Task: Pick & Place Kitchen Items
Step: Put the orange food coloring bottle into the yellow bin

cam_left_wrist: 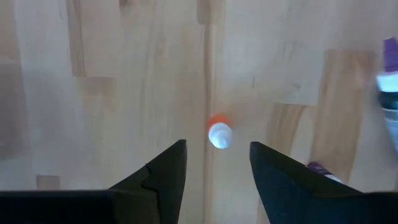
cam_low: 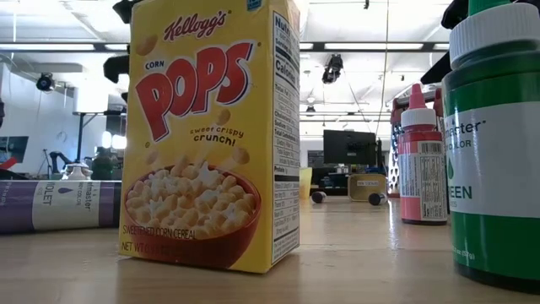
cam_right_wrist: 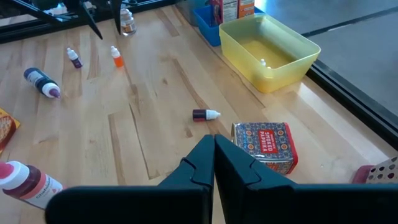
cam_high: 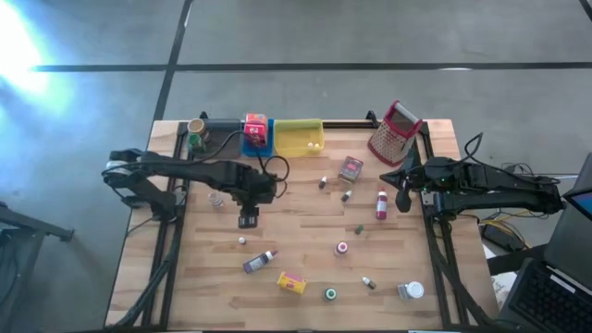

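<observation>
Most kitchen items (cam_high: 341,248) lie loose on the counter (cam_high: 305,222), few in the trays (cam_high: 298,137); left gripper (cam_high: 248,220), jaws apart and empty, hovers over a white-capped orange bottle (cam_left_wrist: 219,133), right gripper (cam_high: 403,199) closed, empty.

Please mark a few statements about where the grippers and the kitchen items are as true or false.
1. The left gripper is open above a small orange bottle with a white cap. True.
2. The right gripper is wide open. False: its fingers are shut together, holding nothing.
3. The yellow tray stands between the blue tray and the grater. True.
4. The Corn Pops box lies flat on the table. False: it stands upright.
5. The patterned tin sits inside the yellow tray. False: it rests on the table beside it.
</observation>
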